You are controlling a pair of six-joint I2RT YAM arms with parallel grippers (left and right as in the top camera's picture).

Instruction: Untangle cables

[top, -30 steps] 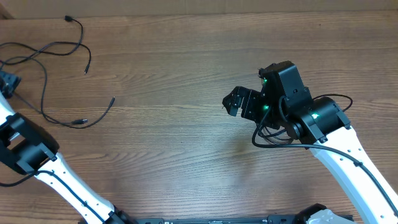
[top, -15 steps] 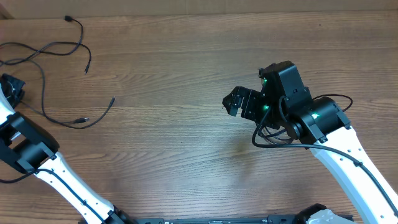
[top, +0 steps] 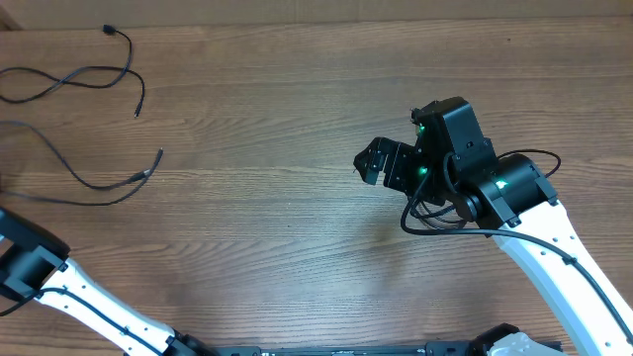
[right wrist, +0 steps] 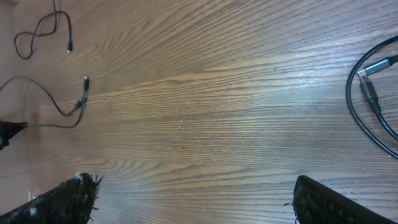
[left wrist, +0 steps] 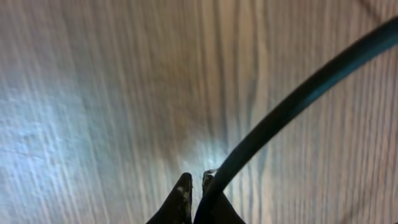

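Thin black cables lie at the table's far left: one looping strand (top: 74,79) with small plug ends, and below it a long strand (top: 89,183) running off the left edge. In the left wrist view my left gripper (left wrist: 196,180) is shut on a cable (left wrist: 298,99) that rises from its tips toward the upper right. This gripper is outside the overhead view. My right gripper (top: 371,163) hangs over the table's middle, far from those cables. It stands open (right wrist: 193,193) over bare wood. The right wrist view shows both strands at far left (right wrist: 68,109).
The left arm (top: 30,262) crosses the bottom left corner. Another black cable with silver plugs lies coiled on the table under the right arm, seen in the right wrist view (right wrist: 373,93). The wooden table (top: 277,267) fills the view.
My left gripper has shut on a cable and drawn back past the overhead's left edge. The lower strand has slid left with it. The right arm has not moved.
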